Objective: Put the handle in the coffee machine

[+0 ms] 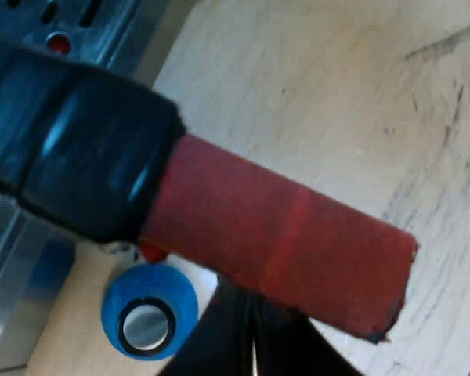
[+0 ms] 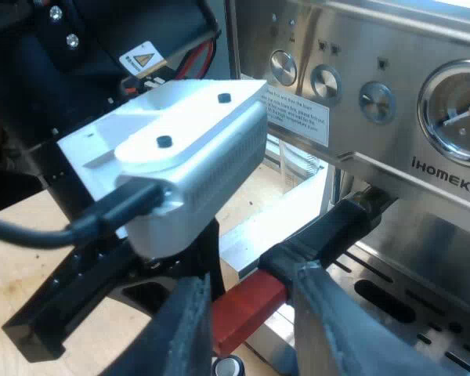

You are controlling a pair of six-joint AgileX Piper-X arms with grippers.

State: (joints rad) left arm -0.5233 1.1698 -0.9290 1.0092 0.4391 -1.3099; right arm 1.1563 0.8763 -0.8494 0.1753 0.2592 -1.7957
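Tabletop (image 1: 337, 78) beneath handle (image 1: 102, 157), red end (image 1: 298, 243) outward

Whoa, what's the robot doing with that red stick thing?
It is fitting the coffee holder into the espresso machine. The holder's dark handle reaches up to the machine's front, and the left gripper is right at its red end. The right gripper is open, close to that end. A blue tamper sits on the table.
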